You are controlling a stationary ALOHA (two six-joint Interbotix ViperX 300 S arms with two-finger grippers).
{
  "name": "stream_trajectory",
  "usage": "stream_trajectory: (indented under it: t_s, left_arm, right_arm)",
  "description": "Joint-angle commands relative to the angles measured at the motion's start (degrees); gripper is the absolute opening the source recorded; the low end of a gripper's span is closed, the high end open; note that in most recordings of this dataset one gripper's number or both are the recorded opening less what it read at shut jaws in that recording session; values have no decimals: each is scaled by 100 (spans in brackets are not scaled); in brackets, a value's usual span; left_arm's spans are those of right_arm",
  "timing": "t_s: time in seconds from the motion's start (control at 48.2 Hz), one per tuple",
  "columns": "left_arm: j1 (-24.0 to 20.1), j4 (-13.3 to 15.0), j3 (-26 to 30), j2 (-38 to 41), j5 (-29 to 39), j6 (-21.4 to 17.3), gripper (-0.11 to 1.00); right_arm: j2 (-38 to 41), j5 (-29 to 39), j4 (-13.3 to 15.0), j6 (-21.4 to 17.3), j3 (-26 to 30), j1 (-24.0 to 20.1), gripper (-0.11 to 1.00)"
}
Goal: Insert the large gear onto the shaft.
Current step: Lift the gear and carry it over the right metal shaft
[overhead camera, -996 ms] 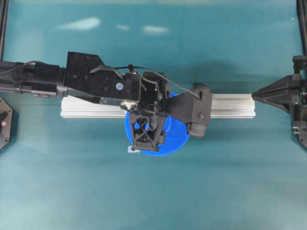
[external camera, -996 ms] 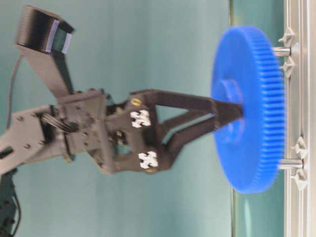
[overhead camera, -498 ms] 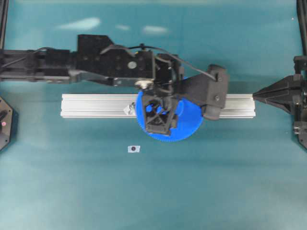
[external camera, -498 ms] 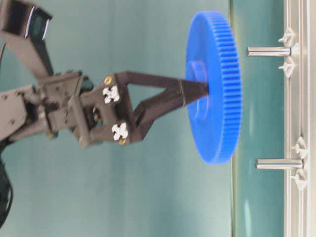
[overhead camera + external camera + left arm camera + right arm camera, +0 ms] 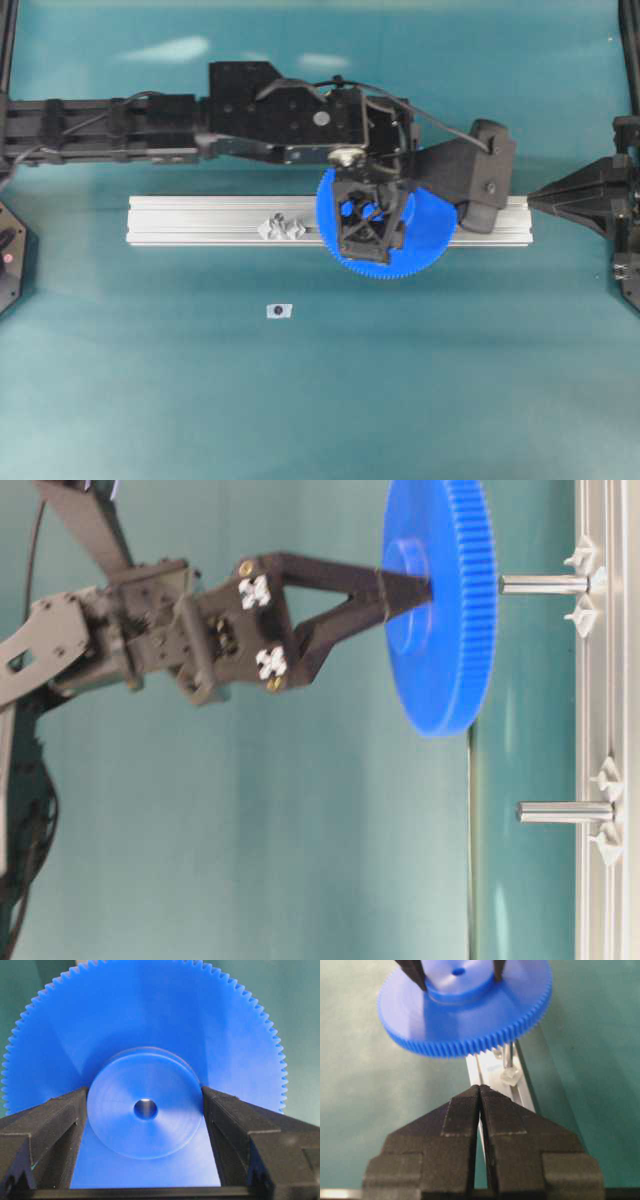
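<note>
Jaws of left gripper point(image 5: 145, 1110) clamp large gear's point(image 5: 145, 1035) hub above shaft point(image 5: 545, 583).

Overhead: shaft under the large gear point(image 5: 420, 240) hidden; rail point(image 5: 200, 222) covered toward 3 o'clock by gear and left claw point(image 5: 372, 228). Table-level: gear rim point(image 5: 440, 500) cut off at 12 o'clock, arm cropped at 9 and 12 o'clock. Left wrist: teeth point(image 5: 45, 1000) clipped at 12 o'clock, lower disc masked by fingers point(image 5: 50, 1125); bore point(image 5: 145, 1108) content too dark to tell. Right wrist: gear cropped at 12 o'clock, shaft point(image 5: 508, 1062) partly hidden beneath it; right claw point(image 5: 480, 1091) cut off at 6 o'clock.
</note>
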State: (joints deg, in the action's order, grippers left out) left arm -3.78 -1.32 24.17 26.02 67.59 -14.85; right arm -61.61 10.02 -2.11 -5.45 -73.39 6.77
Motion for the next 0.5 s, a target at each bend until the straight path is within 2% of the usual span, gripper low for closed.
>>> stream_trajectory:
  t_s: [0.0,0.477]
  left_arm:
    - [-35,-18,272,-53,53,-18,76]
    - [-149,-18,563,387,53,-26,76]
  right_arm:
    - [35,-35,9,-44,62,18,9]
    - [18,-53,9,-44,62,18,9]
